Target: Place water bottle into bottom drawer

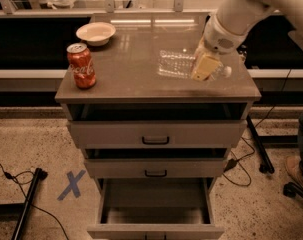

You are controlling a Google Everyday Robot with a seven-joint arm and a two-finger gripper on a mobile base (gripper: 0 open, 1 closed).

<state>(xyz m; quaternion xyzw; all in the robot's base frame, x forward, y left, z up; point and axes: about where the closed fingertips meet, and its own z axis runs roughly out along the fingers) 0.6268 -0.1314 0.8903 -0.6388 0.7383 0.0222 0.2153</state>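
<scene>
While the red can (81,66) is standing clear at nine o'clock, the hand (205,68) is overlying the water bottle (175,64); grip unclear.

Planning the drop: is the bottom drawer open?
Open: the bottom drawer is pulled out, interior showing. The gripper is over the water bottle at the cabinet top; whether it grips it is unclear.

Robot lab (end effector (205,69) over cabinet (131,71))

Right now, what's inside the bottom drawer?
The bottom drawer is open; the floor that shows holds nothing. Its front strip is hidden behind the front panel. The water bottle is at the cabinet top, with the gripper at its cap end.
</scene>
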